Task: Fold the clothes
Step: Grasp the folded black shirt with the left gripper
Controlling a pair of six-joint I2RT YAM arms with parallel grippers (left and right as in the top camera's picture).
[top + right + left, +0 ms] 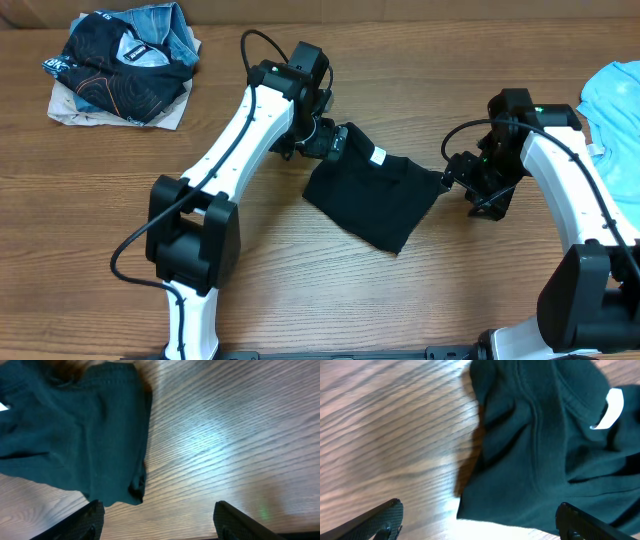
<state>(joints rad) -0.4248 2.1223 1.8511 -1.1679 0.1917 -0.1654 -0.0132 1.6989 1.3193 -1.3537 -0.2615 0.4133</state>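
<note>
The black shirt [375,195] lies folded in the middle of the frame. It looks soft, light and floppy, so pinch a corner. The left gripper [328,140] and right gripper [455,172] are spread open, holding nothing.

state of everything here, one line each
black shirt: folded into a compact shape, neck label showing
light blue T-shirt: rumpled, cut off by the frame's right edge
clothes pile: heaped, far left
left gripper: open, over the shirt's edge
right gripper: open, empty, beside the shirt
</note>
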